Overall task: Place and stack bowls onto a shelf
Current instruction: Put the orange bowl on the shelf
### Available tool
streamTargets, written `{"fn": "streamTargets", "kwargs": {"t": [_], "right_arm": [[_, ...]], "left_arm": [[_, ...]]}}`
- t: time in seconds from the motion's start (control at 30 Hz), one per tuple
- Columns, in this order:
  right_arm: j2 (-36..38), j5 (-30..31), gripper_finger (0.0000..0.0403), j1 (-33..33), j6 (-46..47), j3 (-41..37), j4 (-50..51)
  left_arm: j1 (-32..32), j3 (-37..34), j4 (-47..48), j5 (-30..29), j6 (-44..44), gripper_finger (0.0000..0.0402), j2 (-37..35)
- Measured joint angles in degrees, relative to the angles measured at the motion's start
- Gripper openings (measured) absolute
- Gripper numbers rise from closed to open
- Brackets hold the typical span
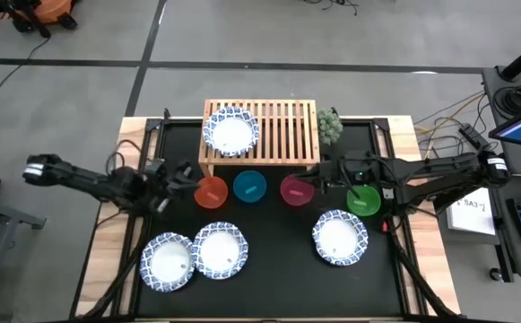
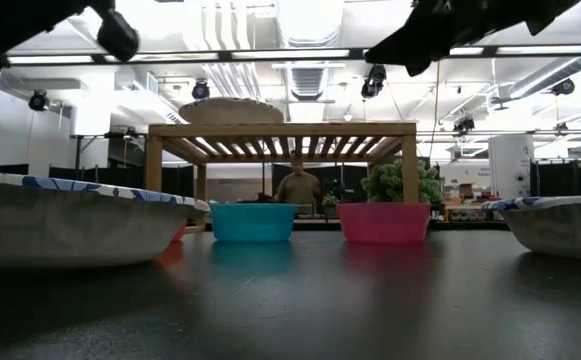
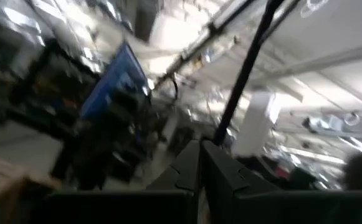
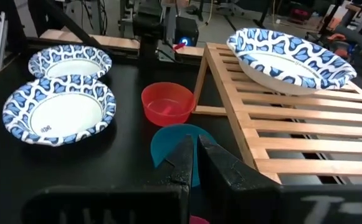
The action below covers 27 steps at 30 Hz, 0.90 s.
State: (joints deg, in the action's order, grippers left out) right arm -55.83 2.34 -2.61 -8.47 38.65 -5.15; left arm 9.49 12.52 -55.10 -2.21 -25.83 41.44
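Observation:
The light-wood shelf (image 1: 282, 135) stands at the table's far side, with one blue-rimmed white bowl (image 1: 231, 131) resting on its slats. In front of it sit the red bowl (image 1: 212, 191), teal bowl (image 1: 249, 187), magenta bowl (image 1: 296, 190) and green bowl (image 1: 363, 199). Three more white bowls (image 1: 168, 261), (image 1: 220, 249), (image 1: 339, 238) lie near the table's near edge. My left gripper (image 1: 186, 175) is shut, raised just left of the red bowl. My right gripper (image 4: 196, 155) is shut, above and right of the magenta bowl, pointing toward the teal bowl (image 4: 177, 146).
A bumpy green artichoke-like object (image 1: 330, 124) sits at the shelf's right end. The black mat (image 1: 278, 287) has free room between the white bowls near the table's near edge. A person (image 2: 297, 188) stands in the room beyond the shelf.

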Motion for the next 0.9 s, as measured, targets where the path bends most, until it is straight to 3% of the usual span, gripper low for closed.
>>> {"fn": "streamTargets", "kwargs": {"t": [0.23, 0.5, 0.67, 0.9], "right_arm": [[-0.2, -4.6, 0.0013, 0.0, -0.1, -0.1, 0.2], [-0.3, -5.5, 0.0013, 0.0, -0.2, -0.1, 0.4], [-0.3, -5.6, 0.0013, 0.0, -0.2, -0.1, 1.3], [-0.3, -5.6, 0.0013, 0.0, 0.3, -0.1, 4.3]], "left_arm": [[3.8, 12.9, 26.3, 1.9, -10.8, 0.0, 8.1], [9.6, 29.9, 61.1, -6.0, -17.7, 0.0, 17.8], [11.6, 37.6, 73.3, -7.8, -19.8, 0.0, 24.8], [13.0, 43.2, 84.7, -7.5, -25.1, 0.0, 33.8]]}}
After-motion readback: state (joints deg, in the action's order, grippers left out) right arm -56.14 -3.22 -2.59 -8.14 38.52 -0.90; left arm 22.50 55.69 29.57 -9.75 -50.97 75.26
